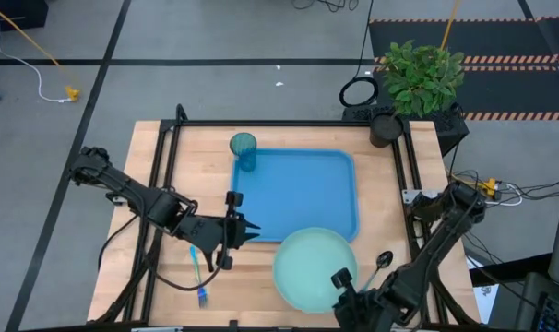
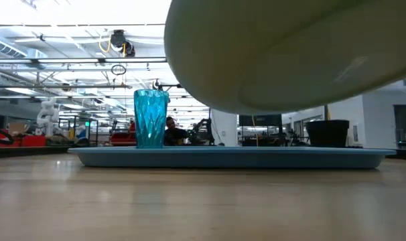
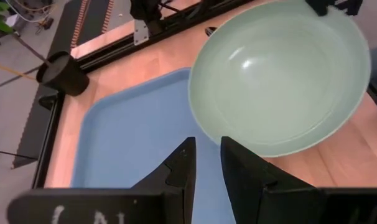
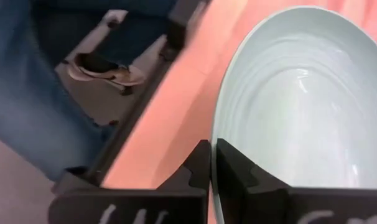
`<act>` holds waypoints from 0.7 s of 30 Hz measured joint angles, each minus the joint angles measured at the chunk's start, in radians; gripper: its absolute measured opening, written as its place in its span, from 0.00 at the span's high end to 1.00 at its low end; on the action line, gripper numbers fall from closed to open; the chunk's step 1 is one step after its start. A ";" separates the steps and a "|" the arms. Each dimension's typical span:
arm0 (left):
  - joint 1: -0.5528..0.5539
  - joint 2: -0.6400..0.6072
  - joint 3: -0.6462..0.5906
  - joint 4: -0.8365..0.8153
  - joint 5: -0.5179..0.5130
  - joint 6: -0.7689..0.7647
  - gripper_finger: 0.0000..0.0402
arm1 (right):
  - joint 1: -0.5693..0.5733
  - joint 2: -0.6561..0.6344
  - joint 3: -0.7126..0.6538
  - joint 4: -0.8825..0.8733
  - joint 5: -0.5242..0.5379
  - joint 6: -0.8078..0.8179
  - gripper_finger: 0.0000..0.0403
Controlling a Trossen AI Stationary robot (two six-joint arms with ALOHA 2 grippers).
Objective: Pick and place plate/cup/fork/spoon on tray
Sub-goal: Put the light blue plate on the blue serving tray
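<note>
The plate hangs lifted above the tabletop, overlapping the tray's near right corner, its rim pinched by the right pincer on the side away from the tray. The cup stands upright at the tray's far left corner. The left pincer, narrowly parted and empty, hovers beside the tray's left edge, near the fork. The spoon lies right of the tray

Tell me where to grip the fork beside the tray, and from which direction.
Grip the fork on its slim light blue handle, about midway, coming straight down from above with the fingers across the handle. It seems to lie flat on the table, left of the tray, just under the left gripper, the nearer gripper. Its thin, low profile probably rules out a side approach.
</note>
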 joint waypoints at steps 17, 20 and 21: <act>-0.049 -0.001 0.000 -0.240 -0.015 -0.124 0.80 | -0.310 0.000 0.000 -0.058 0.062 -0.210 1.00; -0.054 -0.001 -0.001 -0.292 -0.016 -0.163 0.80 | -0.373 0.000 0.000 -0.059 0.061 -0.257 1.00; -0.053 -0.001 -0.001 -0.306 -0.016 -0.180 0.80 | -0.392 0.000 0.000 -0.059 0.061 -0.269 1.00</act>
